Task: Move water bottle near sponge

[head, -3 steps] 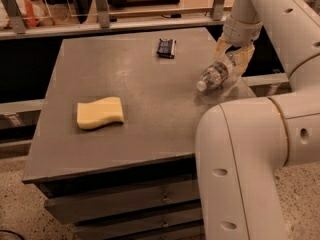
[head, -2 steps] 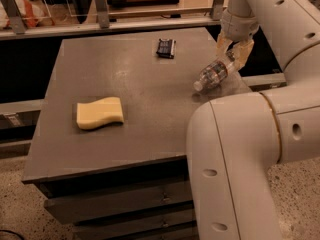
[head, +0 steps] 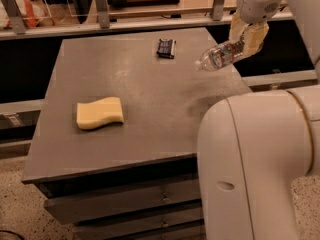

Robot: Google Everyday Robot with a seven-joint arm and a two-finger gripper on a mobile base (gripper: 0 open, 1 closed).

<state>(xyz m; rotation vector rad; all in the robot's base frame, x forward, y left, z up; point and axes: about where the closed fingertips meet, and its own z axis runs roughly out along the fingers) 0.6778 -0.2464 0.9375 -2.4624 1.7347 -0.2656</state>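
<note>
Over the table's (head: 150, 89) far right edge, the gripper (head: 244, 43) is clamping the water bottle (head: 220, 57) by its base end, holding it tilted and seemingly clear of the surface. The white cap is pointing down-left, toward the sponge (head: 100, 113), which is lying well apart near the front-left corner.

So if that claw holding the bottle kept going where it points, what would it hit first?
Probably the table near its right edge. The gripper, shut on the water bottle, points downward there; nothing else seems to lie beneath, though depth is hard to judge.
</note>
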